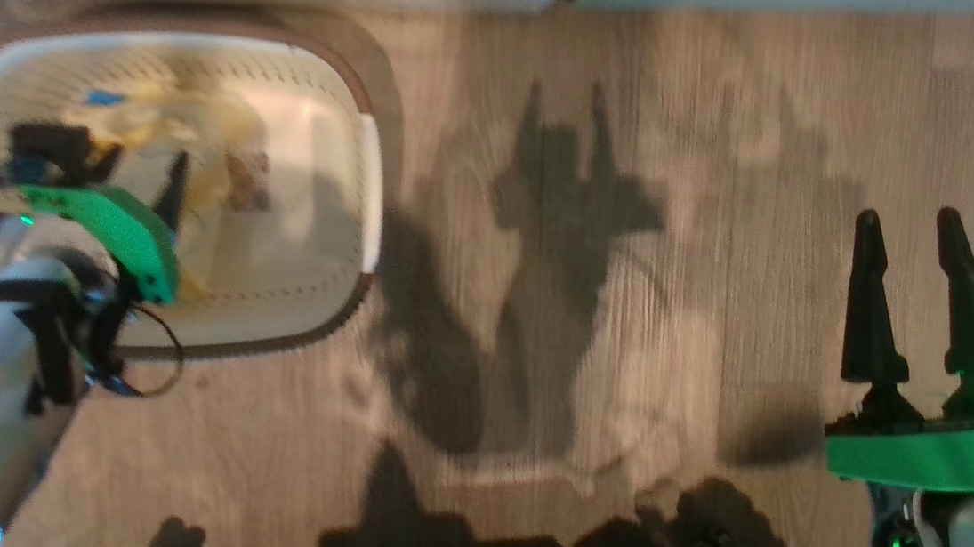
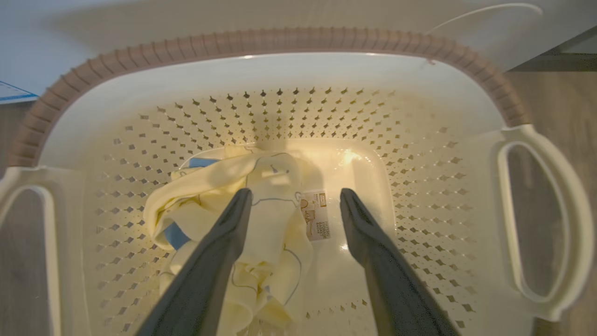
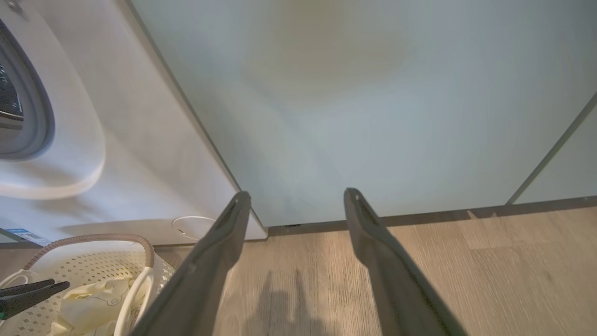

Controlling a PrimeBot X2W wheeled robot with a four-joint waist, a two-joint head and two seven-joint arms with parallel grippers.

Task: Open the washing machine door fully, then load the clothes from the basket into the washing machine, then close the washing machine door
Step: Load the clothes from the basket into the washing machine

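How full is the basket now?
Nearly empty: a crumpled pale yellow cloth lies on the floor of the basket; the rest of that floor is bare.

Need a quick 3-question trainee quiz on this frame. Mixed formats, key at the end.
1. True or false: the left claw is open and points down into the basket at the clothes.
2. Where does the right claw hang? A) open, over bare floor. B) shut, inside the basket. C) shut on a shirt.
3. Fill in: the basket's rim is ____.
Key: 1 true; 2 A; 3 brown.
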